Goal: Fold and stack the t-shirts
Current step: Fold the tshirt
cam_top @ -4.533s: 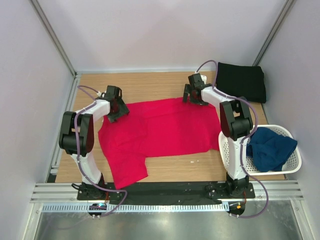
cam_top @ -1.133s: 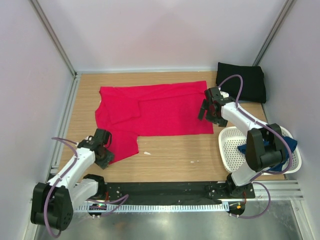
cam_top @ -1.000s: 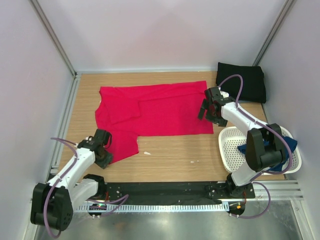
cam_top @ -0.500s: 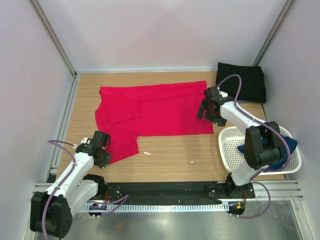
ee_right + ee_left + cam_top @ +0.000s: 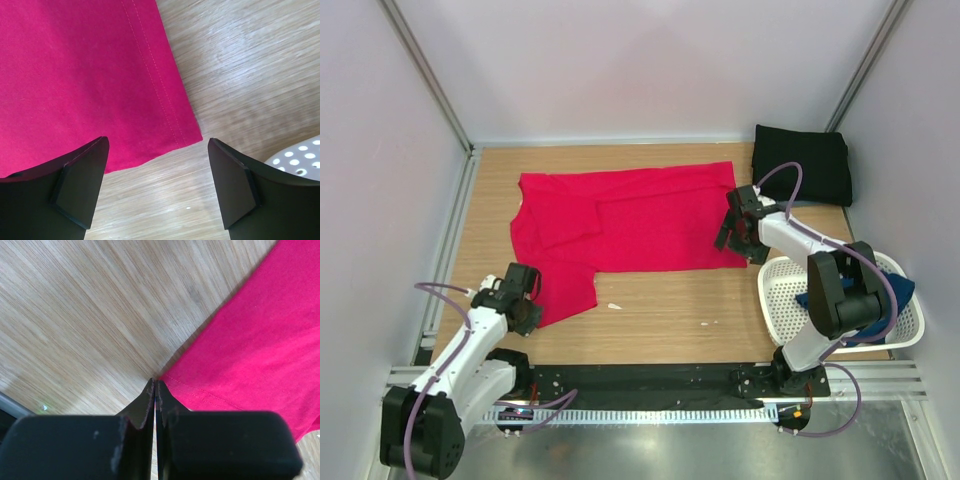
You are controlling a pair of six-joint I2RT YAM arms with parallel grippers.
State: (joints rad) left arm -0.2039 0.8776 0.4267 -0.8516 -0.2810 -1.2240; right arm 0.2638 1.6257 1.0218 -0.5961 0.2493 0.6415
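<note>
— Seen from above, where do the shirts lie?
— The bright red cloth t-shirt (image 5: 620, 225) is spread flat on the wooden table (image 5: 670, 310), with a flap folded over near its left end. The folded black cloth t-shirt (image 5: 803, 165) sits in the far right corner. The dark navy blue cloth t-shirt (image 5: 895, 300) is bunched in the white perforated plastic basket (image 5: 780, 300) at the right.
— And the arms?
— The left pincer (image 5: 525, 300) is at the red shirt's near left corner, the right pincer (image 5: 732, 232) at its right edge.
— The left wrist view?
— Fingers (image 5: 142, 405) clenched together, tips touching the hem corner — I cannot tell whether cloth is caught between them.
— The right wrist view?
— Released — fingers (image 5: 80, 187) wide apart above the red hem's corner, with the basket's rim (image 5: 300, 157) just beside.
</note>
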